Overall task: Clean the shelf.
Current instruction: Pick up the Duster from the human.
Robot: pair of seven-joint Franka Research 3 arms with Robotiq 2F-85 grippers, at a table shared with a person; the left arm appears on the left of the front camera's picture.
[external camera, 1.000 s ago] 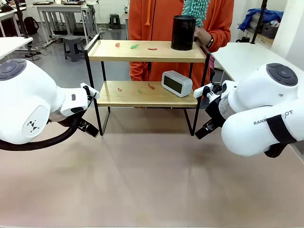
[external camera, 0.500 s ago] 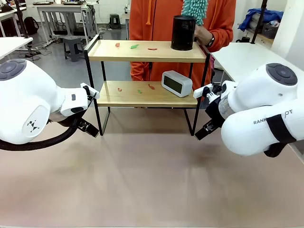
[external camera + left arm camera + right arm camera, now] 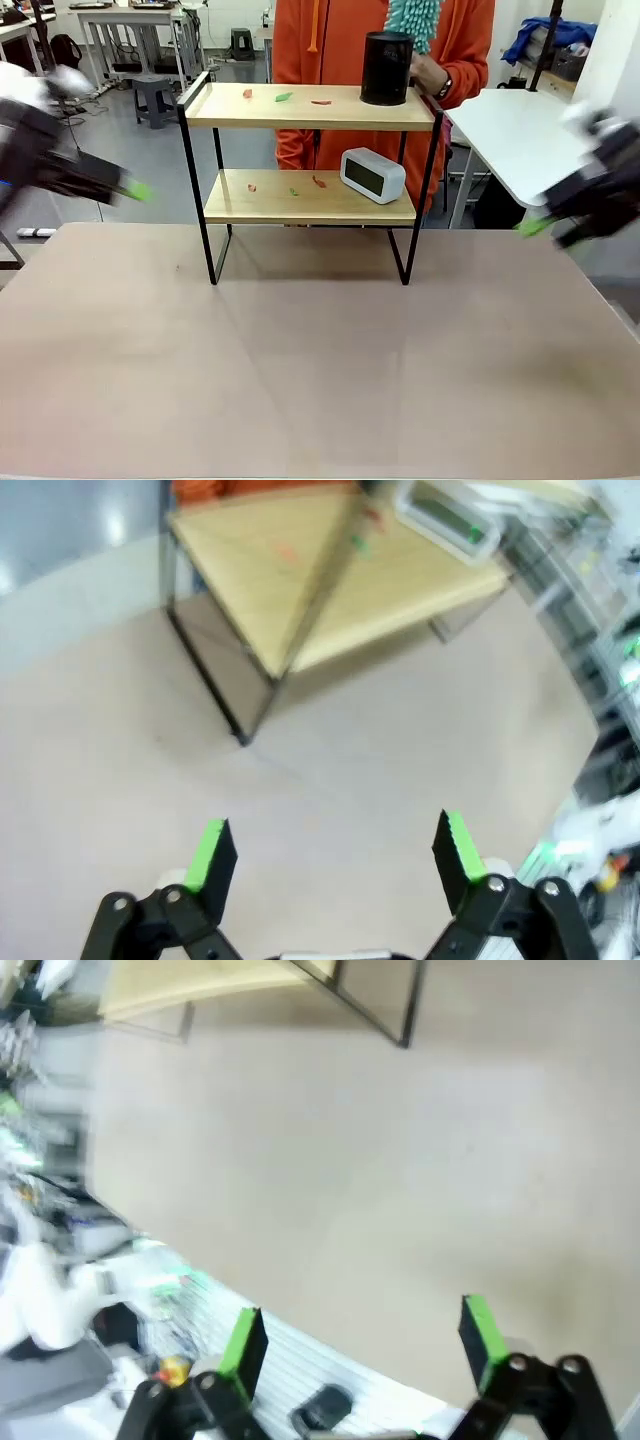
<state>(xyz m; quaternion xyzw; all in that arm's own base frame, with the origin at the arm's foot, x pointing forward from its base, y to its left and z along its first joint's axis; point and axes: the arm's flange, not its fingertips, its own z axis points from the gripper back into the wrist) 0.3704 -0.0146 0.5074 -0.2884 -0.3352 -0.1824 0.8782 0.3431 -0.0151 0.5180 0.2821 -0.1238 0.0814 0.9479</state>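
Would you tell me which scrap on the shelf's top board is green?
The middle scrap of the three on the shelf's top board is green; the left scrap and the right scrap beside it are red.

Left arm [image 3: 55,168], right arm [image 3: 600,195]: jaws apart

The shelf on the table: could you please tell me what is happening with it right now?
The shelf stands on the table with small red and green scraps on both boards, a black cylinder on top and a white clock below. A person behind it has a hand beside the cylinder, with a teal duster above it. The left gripper and right gripper are open and empty, off to the sides.
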